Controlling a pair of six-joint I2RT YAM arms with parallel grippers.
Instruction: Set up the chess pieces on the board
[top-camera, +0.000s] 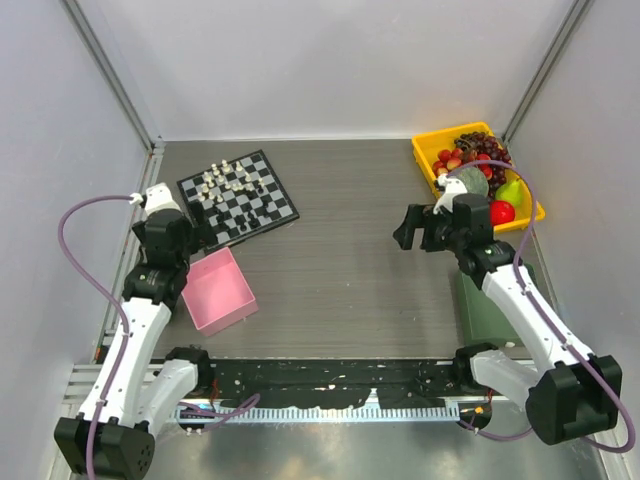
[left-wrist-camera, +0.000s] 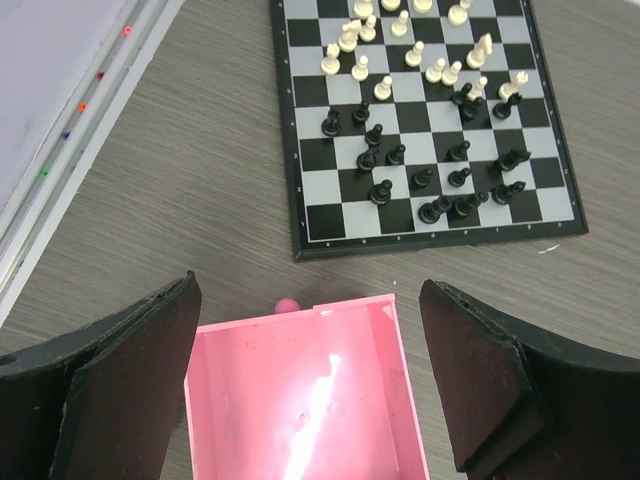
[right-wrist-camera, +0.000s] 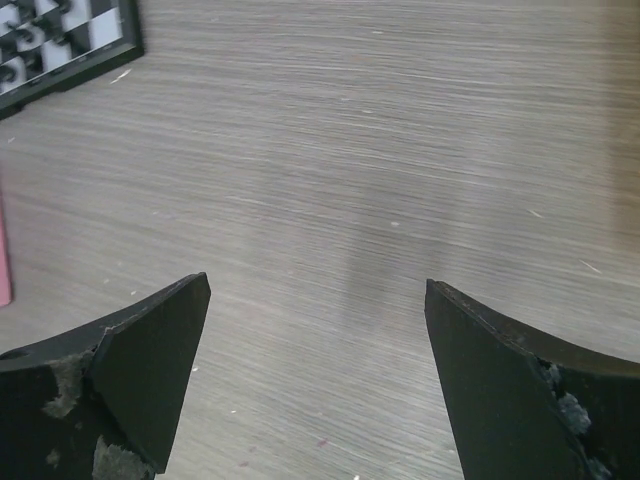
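The checkered board (top-camera: 238, 198) lies at the far left of the table, also in the left wrist view (left-wrist-camera: 425, 120). Several white pieces (left-wrist-camera: 400, 45) cluster on its far rows and several black pieces (left-wrist-camera: 430, 170) on its near rows, out of line. My left gripper (left-wrist-camera: 310, 390) is open and empty, hovering over the empty pink box (left-wrist-camera: 305, 400), just short of the board's near edge. My right gripper (right-wrist-camera: 315, 370) is open and empty above bare table at mid-right (top-camera: 415, 228). A corner of the board (right-wrist-camera: 60, 45) shows in the right wrist view.
The pink box (top-camera: 217, 290) sits near the board's front-left corner; a tiny pink ball (left-wrist-camera: 287, 306) lies by its far wall. A yellow tray (top-camera: 428, 155) of fruit stands at back right. A dark green tray (top-camera: 480, 310) lies under the right arm. A metal rail (top-camera: 135, 210) borders the left.
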